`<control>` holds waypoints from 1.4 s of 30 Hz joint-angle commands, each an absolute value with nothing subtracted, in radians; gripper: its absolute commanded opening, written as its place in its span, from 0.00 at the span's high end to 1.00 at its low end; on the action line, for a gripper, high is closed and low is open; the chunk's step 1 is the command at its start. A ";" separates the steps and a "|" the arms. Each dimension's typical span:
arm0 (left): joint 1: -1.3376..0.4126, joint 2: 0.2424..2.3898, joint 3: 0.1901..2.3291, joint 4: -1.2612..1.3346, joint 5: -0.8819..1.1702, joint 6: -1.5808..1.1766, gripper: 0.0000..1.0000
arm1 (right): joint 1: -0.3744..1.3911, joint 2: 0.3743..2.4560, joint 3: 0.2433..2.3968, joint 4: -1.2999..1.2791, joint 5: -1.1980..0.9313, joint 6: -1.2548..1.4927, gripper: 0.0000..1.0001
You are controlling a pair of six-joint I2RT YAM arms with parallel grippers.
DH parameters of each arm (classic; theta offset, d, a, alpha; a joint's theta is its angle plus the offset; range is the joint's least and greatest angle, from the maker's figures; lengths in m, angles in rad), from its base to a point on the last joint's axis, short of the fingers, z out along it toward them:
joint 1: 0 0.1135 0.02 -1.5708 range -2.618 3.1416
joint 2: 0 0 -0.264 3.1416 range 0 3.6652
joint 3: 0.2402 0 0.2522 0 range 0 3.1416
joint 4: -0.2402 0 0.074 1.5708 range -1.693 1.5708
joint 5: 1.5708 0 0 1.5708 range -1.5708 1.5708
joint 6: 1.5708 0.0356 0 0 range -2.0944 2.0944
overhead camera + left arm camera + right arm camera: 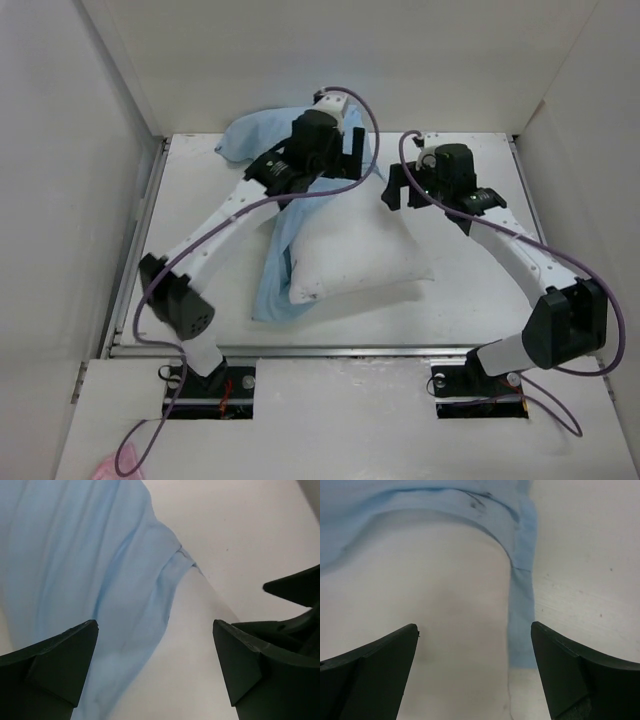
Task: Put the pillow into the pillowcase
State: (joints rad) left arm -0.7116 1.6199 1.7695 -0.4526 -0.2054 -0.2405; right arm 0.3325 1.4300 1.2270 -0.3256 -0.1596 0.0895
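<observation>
Pillow (365, 255) lies plump and white near the middle of the worktop (470, 300), with a few small dark specks along its near edge. The pillowcase (262, 135), light blue and rumpled, is bunched beyond the pillow's far left corner. From there it runs as a band down the pillow's left side to its near left corner, touching it along the way.

The left jaws sit above the pillow's far edge, spread wide with nothing pinched between them. In the left wrist view, folds of the pillowcase (85, 565) fill the side to the pillow's left. The white pillow (187, 665) shows between the fingers, and bare worktop (240, 525) lies beyond it.

The right jaws sit over the pillow's far right corner, also spread wide and gripping nothing. In the right wrist view, the pillow (445, 605) fills the gap between the fingers. A blue hem of the pillowcase (522, 590) curves across the pillow's far end and down its right edge, lying against it. Speckled worktop (585, 570) shows to the pillow's right. Whether that corner is inside the cloth cannot be told.
</observation>
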 commanded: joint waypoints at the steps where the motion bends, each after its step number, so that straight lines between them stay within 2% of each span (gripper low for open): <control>1: -0.721 1.745 1.893 -0.590 -0.156 -0.172 0.00 | 0.247 1.439 1.186 -0.215 -0.201 0.250 0.00; 4: -0.764 1.734 1.853 -0.591 -0.128 -0.181 0.00 | 0.210 1.517 1.164 -0.164 -0.316 0.270 0.00; 10: -0.735 1.640 1.643 -0.482 -0.031 -0.291 0.00 | 0.235 1.638 1.137 -0.127 -0.666 0.178 0.09; 15: -0.661 1.640 1.672 -0.512 -0.061 -0.330 0.00 | 0.366 1.638 1.157 -0.147 -0.644 0.109 0.09; 20: -0.672 1.631 1.701 -0.567 -0.087 -0.296 0.00 | 0.445 1.710 1.293 -0.112 -0.695 0.175 0.09; 23: -0.731 1.631 1.713 -0.673 -0.152 -0.305 0.00 | 0.359 1.720 1.305 -0.121 -0.675 0.241 0.09; 28: -0.807 1.576 1.652 -0.854 -0.308 -0.419 0.00 | 0.233 1.622 1.186 -0.153 -0.661 0.246 0.09; 32: -0.828 1.545 1.580 -0.882 -0.258 -0.443 0.00 | 0.196 1.588 1.121 -0.187 -0.597 0.236 0.06; 34: -0.839 1.583 1.552 -0.891 -0.258 -0.443 0.00 | 0.163 1.597 1.103 -0.187 -0.597 0.250 0.06; 39: -0.839 1.797 1.647 -1.028 -0.550 -0.573 0.00 | 0.163 1.618 1.094 -0.118 -0.676 0.262 0.06; 42: -0.818 1.910 1.660 -0.982 -0.528 -0.548 0.00 | 0.163 1.628 1.085 -0.091 -0.707 0.262 0.06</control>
State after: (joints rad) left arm -0.8402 1.8343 1.6482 -0.9318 -0.4442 -0.5129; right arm 0.1680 1.6245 1.0962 -0.1707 -0.6502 0.2546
